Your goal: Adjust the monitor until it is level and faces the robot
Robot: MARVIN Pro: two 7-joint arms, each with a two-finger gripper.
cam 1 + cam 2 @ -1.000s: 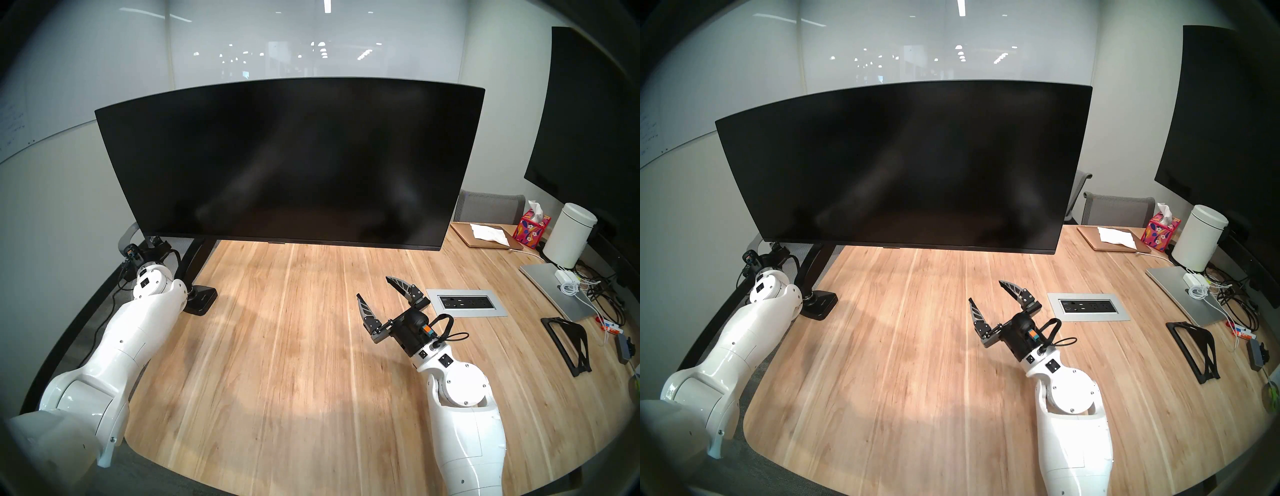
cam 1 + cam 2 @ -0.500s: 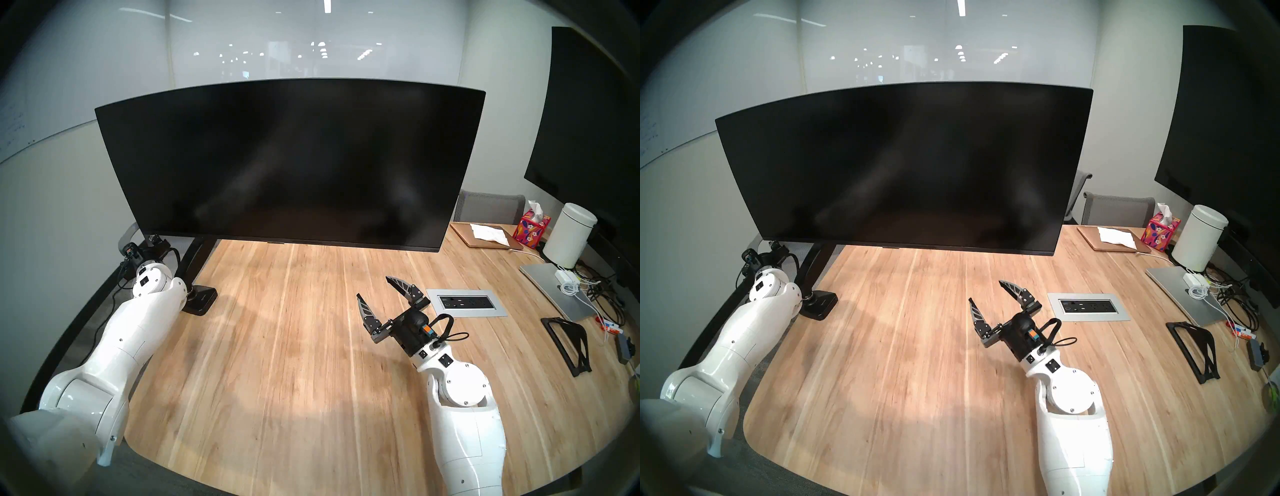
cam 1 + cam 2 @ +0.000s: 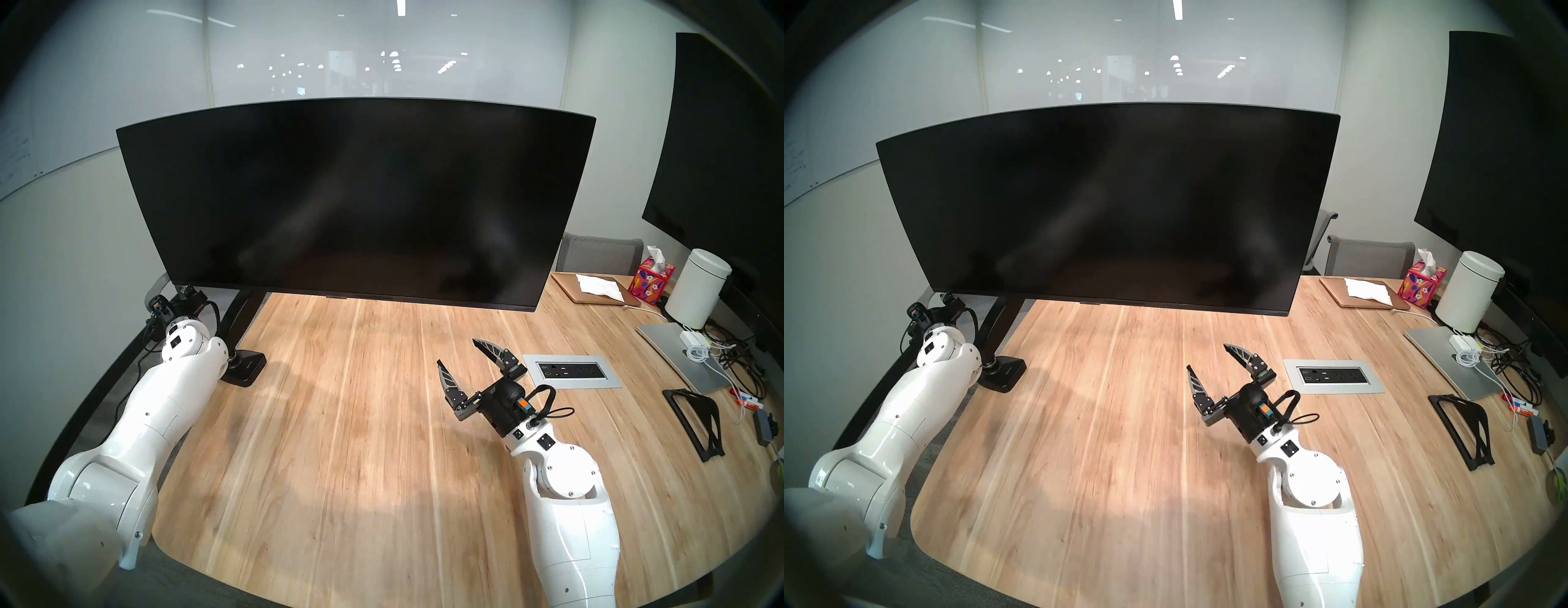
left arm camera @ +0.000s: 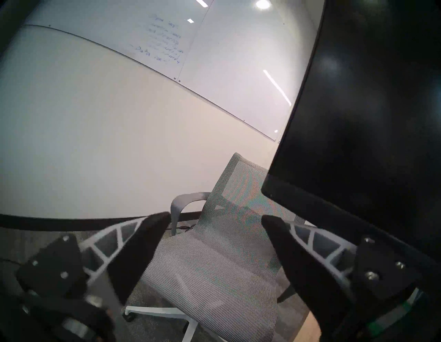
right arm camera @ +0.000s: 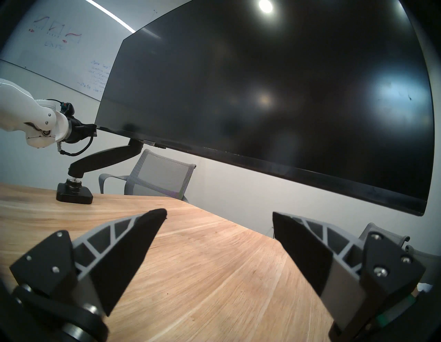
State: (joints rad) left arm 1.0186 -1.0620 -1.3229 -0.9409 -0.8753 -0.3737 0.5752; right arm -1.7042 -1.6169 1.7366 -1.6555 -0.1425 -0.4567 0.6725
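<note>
The monitor [image 3: 356,199] is a wide curved black screen hanging over the back of the wooden table [image 3: 339,424] on a black arm [image 5: 107,157] with a flat base [image 3: 246,369]. Its right end sits a little lower than its left along the bottom edge. My left gripper [image 4: 214,219] is open at the monitor's [image 4: 358,119] lower left corner, with one finger [image 4: 298,262] just under the bottom edge. In the head view its fingers are hidden behind the screen. My right gripper [image 3: 457,352] hovers open and empty over the table, well in front of the screen [image 5: 262,95].
A larger flat black screen [image 3: 721,148] stands at the far right. A power outlet panel [image 3: 570,371], a laptop [image 3: 679,361], a white canister [image 3: 700,293], a tissue box [image 3: 651,280], a black stand [image 3: 695,424] and cables fill the right side. A grey mesh chair [image 4: 214,262] stands beyond the table's left edge.
The monitor has turned slightly clockwise: its left end rose a little and its right end dropped. My left wrist shifted slightly up and left. The right arm stayed still.
</note>
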